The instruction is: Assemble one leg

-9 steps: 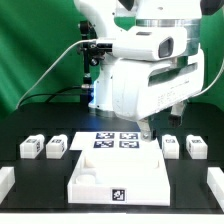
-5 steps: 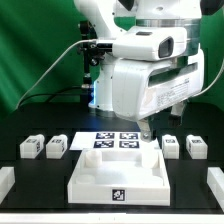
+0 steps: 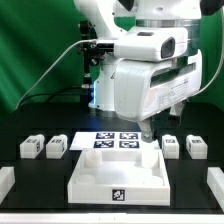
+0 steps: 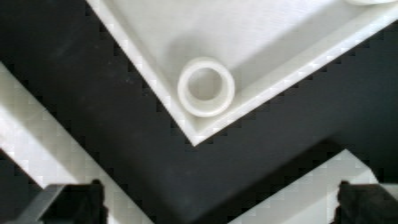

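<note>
White leg [image 3: 56, 147] lies beside panel [image 3: 118, 172]; gripper [image 4: 217, 205] spread.

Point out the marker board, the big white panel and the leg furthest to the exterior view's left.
marker board [image 3: 114, 138]: exterior view, the white middle between its four tags.
panel [image 3: 92, 184]: exterior view, its front wall.
leg [image 3: 31, 147]: exterior view, the middle of its tagged face.

The large white square tray-like panel [image 3: 90, 183] looks like smooth, faintly glossy plastic, as does the small white blocky leg [image 3: 30, 147] at the exterior view's far left. The black table [image 3: 40, 186] is matt.
</note>
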Robot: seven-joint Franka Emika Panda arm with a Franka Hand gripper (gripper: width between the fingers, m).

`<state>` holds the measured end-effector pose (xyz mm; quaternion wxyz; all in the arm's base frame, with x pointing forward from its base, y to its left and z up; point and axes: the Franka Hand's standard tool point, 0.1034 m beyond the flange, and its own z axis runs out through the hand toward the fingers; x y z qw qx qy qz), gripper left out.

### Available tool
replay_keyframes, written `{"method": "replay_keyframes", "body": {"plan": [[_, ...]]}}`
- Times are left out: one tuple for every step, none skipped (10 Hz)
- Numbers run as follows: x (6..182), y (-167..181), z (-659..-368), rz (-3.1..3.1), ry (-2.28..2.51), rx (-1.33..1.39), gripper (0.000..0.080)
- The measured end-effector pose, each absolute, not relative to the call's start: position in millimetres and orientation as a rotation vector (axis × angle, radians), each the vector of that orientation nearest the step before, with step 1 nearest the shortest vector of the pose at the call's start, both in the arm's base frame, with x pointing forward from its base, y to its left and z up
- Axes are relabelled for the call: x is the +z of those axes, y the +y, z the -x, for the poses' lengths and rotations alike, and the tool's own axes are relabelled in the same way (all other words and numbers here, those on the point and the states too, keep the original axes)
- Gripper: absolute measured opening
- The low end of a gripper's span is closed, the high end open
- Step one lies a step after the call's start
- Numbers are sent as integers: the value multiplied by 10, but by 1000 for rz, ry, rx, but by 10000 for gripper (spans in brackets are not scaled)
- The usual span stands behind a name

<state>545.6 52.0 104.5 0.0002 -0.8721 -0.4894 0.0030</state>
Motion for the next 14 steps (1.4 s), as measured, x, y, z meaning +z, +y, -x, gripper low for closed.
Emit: {"method": "replay_keyframes", "body": {"plan": [[973,406,-5190,2607,-1752,14,650],[926,249,-5003,2488,-1930,-3,650],[898,106,-4938,2272,-2195,-27,650],[899,99,-4942,2249,-2216,-19,650],[895,86,-4941,2095,-2371,-8,650],[889,71,-4937,2068,-2396,-3,650],[864,67,-4908,2089,-2374,1,650],[751,54,-4770,2091,-2358,11,650],[522,38,-4445,2090,-2334,21,650],[370,15,-4272,2099,-2305,32,650],[228,37,-4175,2125,-2258,45,650],[136,82,-4118,2158,-2204,65,650],[130,71,-4116,2160,-2201,66,650],[129,65,-4116,2161,-2199,66,650]]}}
